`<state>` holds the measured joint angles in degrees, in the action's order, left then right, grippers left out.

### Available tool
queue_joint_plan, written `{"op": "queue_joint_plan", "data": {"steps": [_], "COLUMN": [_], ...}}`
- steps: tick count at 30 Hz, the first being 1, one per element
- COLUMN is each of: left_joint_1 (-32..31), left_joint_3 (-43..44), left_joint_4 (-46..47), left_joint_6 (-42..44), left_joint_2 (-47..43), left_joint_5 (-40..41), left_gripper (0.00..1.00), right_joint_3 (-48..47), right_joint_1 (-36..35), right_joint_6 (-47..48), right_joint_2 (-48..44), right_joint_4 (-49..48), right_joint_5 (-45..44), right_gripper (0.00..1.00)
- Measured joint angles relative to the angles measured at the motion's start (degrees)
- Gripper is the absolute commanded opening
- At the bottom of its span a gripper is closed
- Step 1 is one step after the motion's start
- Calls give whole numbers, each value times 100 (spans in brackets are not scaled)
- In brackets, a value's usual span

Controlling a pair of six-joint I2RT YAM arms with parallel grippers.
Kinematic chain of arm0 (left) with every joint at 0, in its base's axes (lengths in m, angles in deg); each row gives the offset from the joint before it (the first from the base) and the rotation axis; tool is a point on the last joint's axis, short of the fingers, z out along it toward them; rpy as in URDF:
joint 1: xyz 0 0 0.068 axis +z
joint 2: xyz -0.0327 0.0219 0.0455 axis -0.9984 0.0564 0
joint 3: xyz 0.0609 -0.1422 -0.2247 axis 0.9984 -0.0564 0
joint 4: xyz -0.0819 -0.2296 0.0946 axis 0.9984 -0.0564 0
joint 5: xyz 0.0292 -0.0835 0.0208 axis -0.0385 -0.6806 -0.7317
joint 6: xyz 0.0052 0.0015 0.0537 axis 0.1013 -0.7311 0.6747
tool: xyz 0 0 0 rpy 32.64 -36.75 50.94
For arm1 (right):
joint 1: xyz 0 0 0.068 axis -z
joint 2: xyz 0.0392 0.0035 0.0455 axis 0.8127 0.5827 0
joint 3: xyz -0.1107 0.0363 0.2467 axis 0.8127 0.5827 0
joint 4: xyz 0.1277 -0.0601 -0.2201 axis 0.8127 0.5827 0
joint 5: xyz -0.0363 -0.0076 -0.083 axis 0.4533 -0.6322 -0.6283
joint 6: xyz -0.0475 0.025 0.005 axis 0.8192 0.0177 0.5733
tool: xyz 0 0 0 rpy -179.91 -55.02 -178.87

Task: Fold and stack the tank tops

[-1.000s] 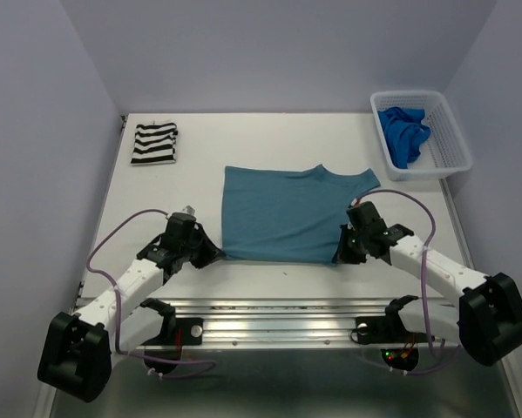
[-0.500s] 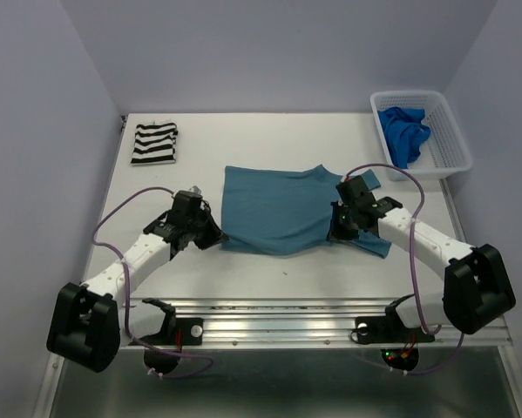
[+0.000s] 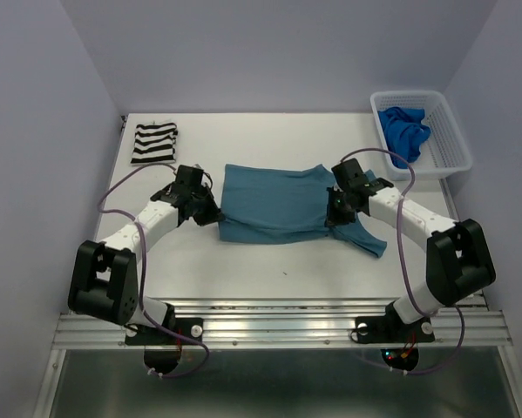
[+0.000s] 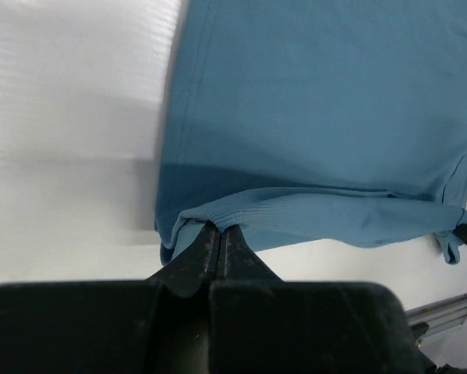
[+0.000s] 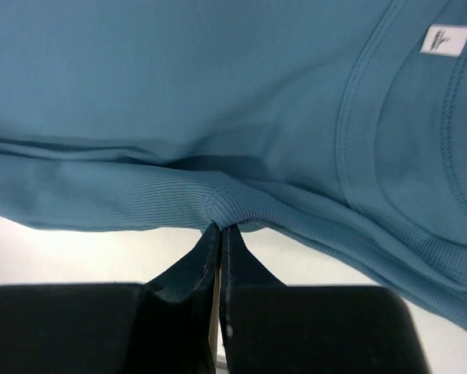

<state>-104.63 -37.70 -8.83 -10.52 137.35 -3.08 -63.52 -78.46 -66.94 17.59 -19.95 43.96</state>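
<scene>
The teal tank top (image 3: 278, 205) lies spread in the middle of the table, its near edge lifted and carried back over itself. My left gripper (image 3: 210, 215) is shut on the near left corner (image 4: 217, 218) of that edge. At the right side my right gripper (image 3: 336, 212) is shut on the ribbed near edge (image 5: 221, 206). A loose strap end (image 3: 371, 242) trails on the table to the right. The striped tank top (image 3: 154, 143) lies folded at the back left. A royal blue tank top (image 3: 403, 132) sits bunched in the basket.
The white lattice basket (image 3: 448, 144) stands at the back right corner. Purple cables loop from both arms over the table. A metal rail (image 3: 278, 326) runs along the near edge, with walls close on the left, back and right.
Both grippers have moved away from the near edge toward the back, pulling the teal top's near hem up and over the cloth. The visible teal area has grown shorter front to back.
</scene>
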Motion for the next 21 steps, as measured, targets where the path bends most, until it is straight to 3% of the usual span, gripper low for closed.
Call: {"op": "queue_joint_plan", "data": {"steps": [15,18,20,21], "left_joint_1": [264,278,299,302], "left_joint_3": [890,938,977,1010], "left_joint_4": [-50,-35,-28,-37], "left_joint_6": [409,413,417,428], "left_joint_2": [1303,1443,1545,1582], "left_joint_5": [35,37,66,92], "left_gripper": [0,0,18,35], "right_joint_3": [-549,-610,-669,-710], "right_joint_1": [468,507,527,531], "right_joint_6": [332,350,365,387], "right_joint_2": [828,973,1075,1165], "right_joint_4": [-11,-26,-39,-66], "right_joint_5": [304,326,326,313], "right_gripper": [1,11,17,21]}}
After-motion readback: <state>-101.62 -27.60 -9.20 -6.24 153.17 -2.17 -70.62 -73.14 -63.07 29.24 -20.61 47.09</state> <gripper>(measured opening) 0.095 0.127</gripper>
